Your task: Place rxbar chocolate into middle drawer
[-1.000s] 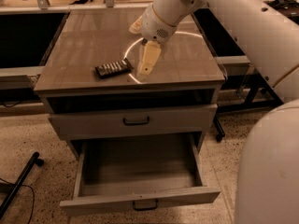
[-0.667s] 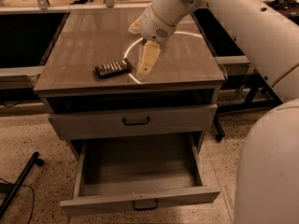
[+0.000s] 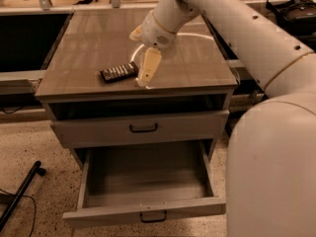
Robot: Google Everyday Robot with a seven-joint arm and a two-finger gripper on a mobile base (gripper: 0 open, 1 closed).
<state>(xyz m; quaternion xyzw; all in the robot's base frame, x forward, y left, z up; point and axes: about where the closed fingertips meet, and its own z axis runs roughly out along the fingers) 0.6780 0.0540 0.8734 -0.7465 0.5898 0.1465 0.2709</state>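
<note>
The rxbar chocolate (image 3: 118, 72), a small flat dark bar with pale marks, lies on the top of the cabinet (image 3: 197, 68), left of centre near the front edge. My gripper (image 3: 144, 79) hangs just to the right of the bar, pointing down at the top, close to the bar's right end. It holds nothing that I can see. The middle drawer (image 3: 148, 209) is pulled out wide below, and its inside shows nothing in it.
The drawer front above (image 3: 143, 127) is closed, with a small dark handle. My white arm (image 3: 237, 28) reaches in from the right, and my body (image 3: 271, 172) fills the lower right. A dark leg and cable (image 3: 19, 194) lie on the speckled floor at the left.
My gripper has moved a little left and down, closer to the bar's right end. The bar and the drawer have not moved.
</note>
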